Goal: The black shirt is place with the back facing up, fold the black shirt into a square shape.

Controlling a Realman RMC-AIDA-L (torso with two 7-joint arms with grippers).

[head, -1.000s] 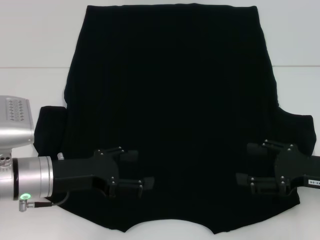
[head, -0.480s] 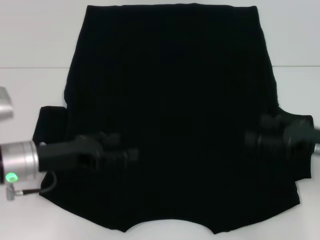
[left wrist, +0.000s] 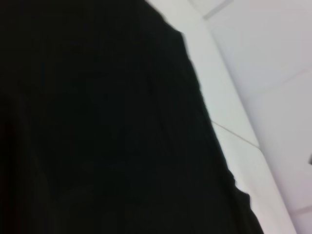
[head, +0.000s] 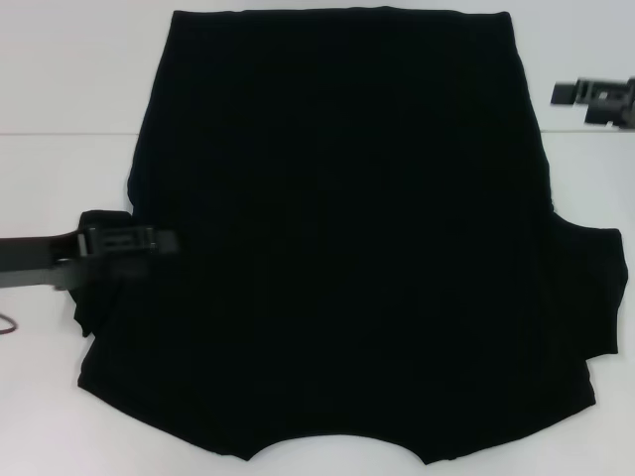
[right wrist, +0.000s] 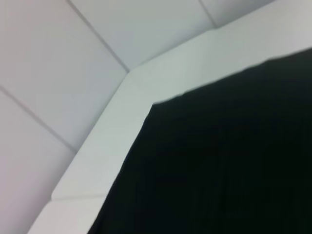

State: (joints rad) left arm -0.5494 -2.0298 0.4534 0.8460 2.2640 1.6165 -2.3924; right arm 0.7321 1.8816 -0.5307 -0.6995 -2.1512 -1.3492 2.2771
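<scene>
- Where the shirt's left sleeve meets the white tabletop (head: 60, 79), we see the left pincer (head: 149, 241) reaching in over that edge; whether it is released or clenched we cannot tell.
- We find the black shirt (head: 337, 238) spread flat across the middle of the tabletop, its neck opening nearest us.
- At the far right we see the right pincer (head: 566, 92), beside the shirt's far corner; it is open.
</scene>
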